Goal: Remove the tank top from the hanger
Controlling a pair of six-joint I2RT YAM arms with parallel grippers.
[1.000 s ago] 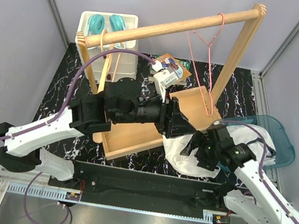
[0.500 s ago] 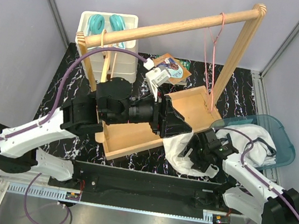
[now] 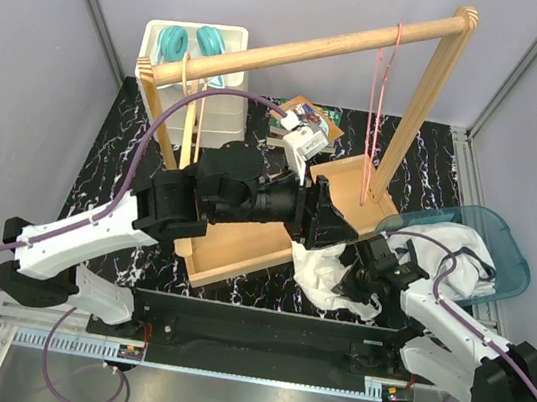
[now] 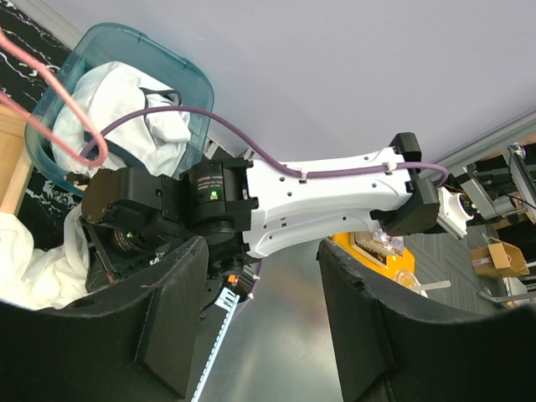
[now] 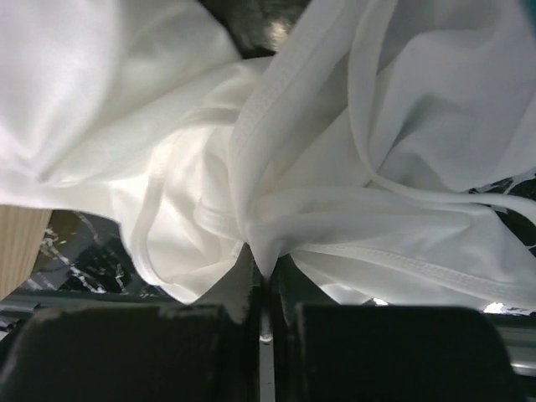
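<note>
In the top view, a white tub (image 3: pixel 226 94) stands at upper left behind the wooden rack (image 3: pixel 301 52). From the lower left, the left arm reaches to mid-frame over the rack's tray base (image 3: pixel 242 243). That view shows its jaws pointing sideways. The wrist camera shows the left gripper (image 4: pixel 260 335) spread apart with only air between the fingers, looking across at the right arm.

Right of centre, the pink hanger (image 3: pixel 381 76) hangs edge-on from the rod. The tank top (image 3: pixel 318 274) is off it, crumpled on the table at lower centre, just beside the tray's near corner.

The right gripper (image 3: pixel 353 279) sits at the tank top's right edge. Only its own camera shows the grip: the right gripper's fingers are pressed together, pinching a fold of white hem. At far right, a teal bin (image 3: pixel 517 261) holds more white fabric.
</note>
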